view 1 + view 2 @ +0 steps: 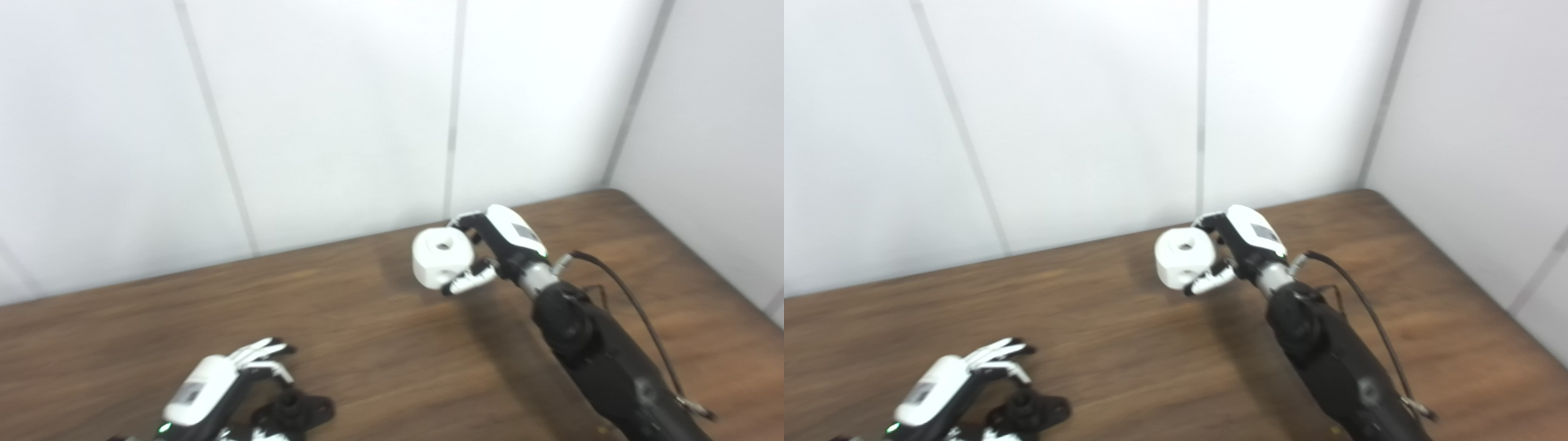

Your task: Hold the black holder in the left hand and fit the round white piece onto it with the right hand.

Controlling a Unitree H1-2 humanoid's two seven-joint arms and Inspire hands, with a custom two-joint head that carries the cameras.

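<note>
Fingers of the right hand (pixel 490 248) pinch the round white piece (pixel 442 257), hole upward for fitting; at seven o'clock, the left hand (pixel 211 386) lies open beside the black holder (pixel 300 413) on the counter (pixel 380 343).

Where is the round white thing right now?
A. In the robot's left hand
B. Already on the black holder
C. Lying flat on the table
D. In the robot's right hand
D: the right hand has its fingers closed around the round white piece, above the table, while the black holder sits far off by the left hand.
</note>
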